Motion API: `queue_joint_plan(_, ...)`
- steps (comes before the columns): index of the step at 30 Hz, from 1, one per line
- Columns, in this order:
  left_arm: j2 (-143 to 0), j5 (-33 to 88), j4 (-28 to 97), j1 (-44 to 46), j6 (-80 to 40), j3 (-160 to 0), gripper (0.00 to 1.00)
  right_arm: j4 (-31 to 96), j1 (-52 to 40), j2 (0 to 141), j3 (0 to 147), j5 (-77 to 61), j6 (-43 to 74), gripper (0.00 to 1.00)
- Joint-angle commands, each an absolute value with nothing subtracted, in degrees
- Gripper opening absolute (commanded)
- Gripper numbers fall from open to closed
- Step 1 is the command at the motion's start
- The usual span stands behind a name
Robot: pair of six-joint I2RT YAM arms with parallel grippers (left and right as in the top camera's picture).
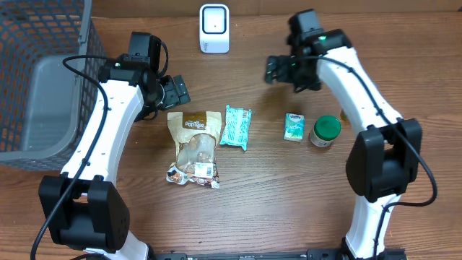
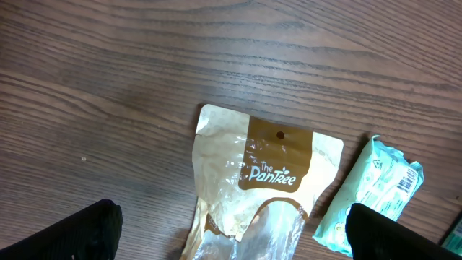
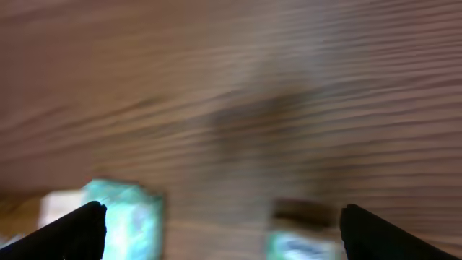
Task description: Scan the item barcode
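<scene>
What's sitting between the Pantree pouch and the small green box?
Only the teal packet lies between the Pantree pouch and the small green box, close beside the pouch; the overhead view shows it.

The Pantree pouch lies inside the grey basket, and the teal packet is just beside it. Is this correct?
Not quite. The Pantree pouch lies on the wooden table, not inside the grey basket, which stands apart from it, off to the side. The teal packet is indeed just beside it. The overhead view shows this.
</scene>
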State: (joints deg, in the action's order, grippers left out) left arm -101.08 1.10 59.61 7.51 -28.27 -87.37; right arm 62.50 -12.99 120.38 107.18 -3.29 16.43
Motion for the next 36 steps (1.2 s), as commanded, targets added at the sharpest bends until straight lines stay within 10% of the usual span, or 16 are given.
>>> queue_joint_plan(1, -101.21, 1.08, 59.55, 7.9, -27.62, -88.23, 1.0, 62.26, -10.63, 118.83, 108.03, 1.89, 15.99, 1.0)
queue_joint_plan(25, -101.86, 3.81, 53.78, 8.47, -31.46, -88.23, 1.0, 62.02, -8.16, 118.83, 108.03, 1.87, 16.01, 1.0)
queue_joint_plan(26, -101.93, 5.28, 53.69, 8.71, -31.03, -88.23, 0.93, 62.02, -8.16, 118.83, 108.03, 1.87, 16.01, 1.0)
queue_joint_plan(28, -102.5, 9.06, 53.52, 9.5, -28.12, -88.23, 0.41, 62.02, -8.16, 118.83, 108.03, 1.87, 16.01, 1.0)
queue_joint_plan(30, -103.39, 10.5, 53.95, 10.9, -27.83, -88.23, 0.2, 62.02, -8.16, 118.83, 108.03, 1.87, 16.01, 1.0)
queue_joint_plan(33, -105.27, 10.44, 54.22, 14.09, -27.83, -88.23, 0.15, 62.02, -8.16, 118.83, 108.03, 1.87, 16.01, 1.0)
queue_joint_plan(36, -107.92, 10.39, 53.98, 17.85, -27.86, -88.23, 0.31, 62.02, -8.16, 118.83, 108.03, 1.87, 16.01, 1.0)
